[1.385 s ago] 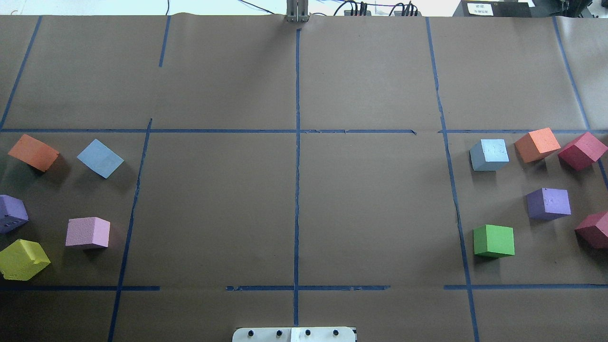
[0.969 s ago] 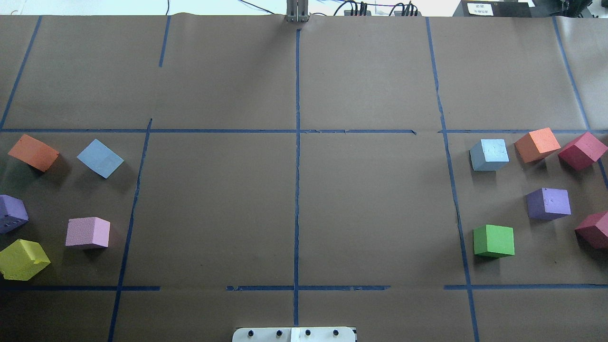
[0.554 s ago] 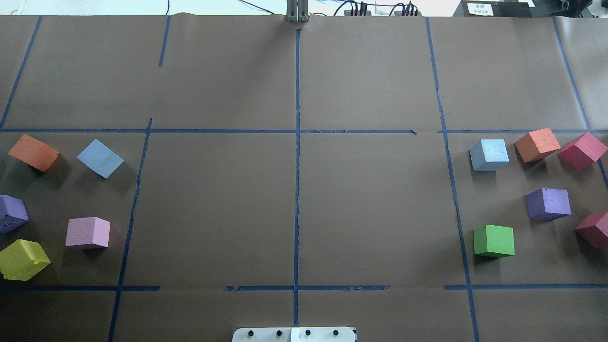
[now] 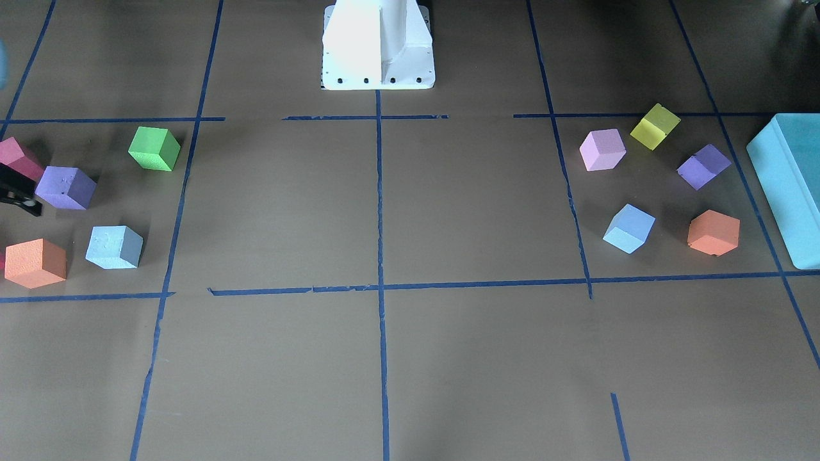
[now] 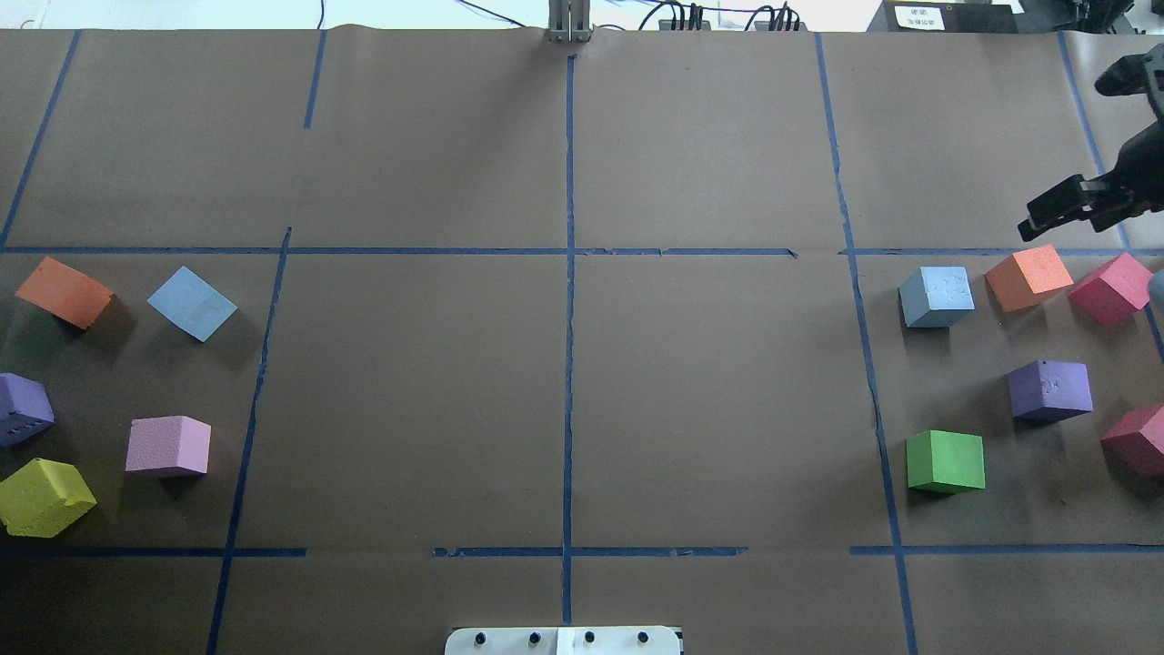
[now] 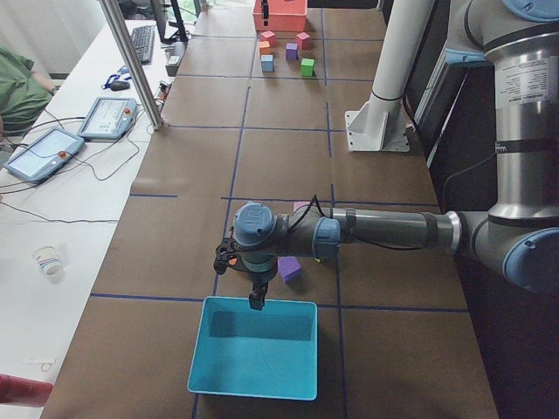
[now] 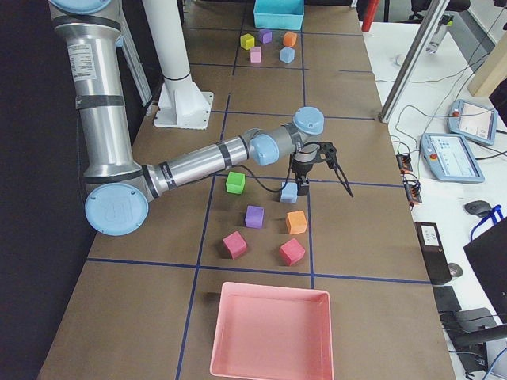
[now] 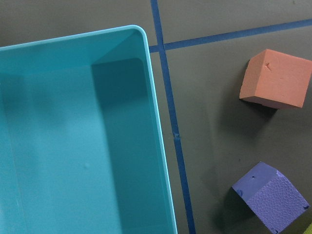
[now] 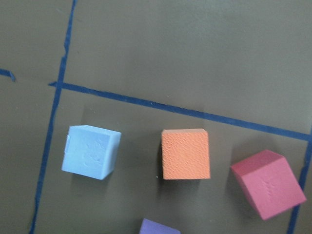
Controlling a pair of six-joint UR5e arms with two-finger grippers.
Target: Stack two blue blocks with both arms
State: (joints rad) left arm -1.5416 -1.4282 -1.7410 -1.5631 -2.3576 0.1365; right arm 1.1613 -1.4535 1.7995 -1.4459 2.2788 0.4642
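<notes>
The right claw [image 7: 325, 188] is held above the table with its jaws apart and empty. The paler blue block [image 9: 91, 152] is found just below and beside it, toward the table's middle, near an orange cube [image 9: 185, 153] but not touching it. The left claw [image 6: 253, 301] is hung over the rim of the teal box [image 8: 122, 146]; whether it is parted cannot be told. The sky-blue block [image 5: 192, 303] is set inward of it, well apart.

The reach is judged to be the step in hand, as nothing is gripped. Next, each claw is to be centred over its block and lowered astride flat faces. A wrist turn is called for at the diagonally set sky-blue block.

The blocks are matte, pitted foam cubes, likely to yield when squeezed. The box is smooth, round-cornered plastic.
</notes>
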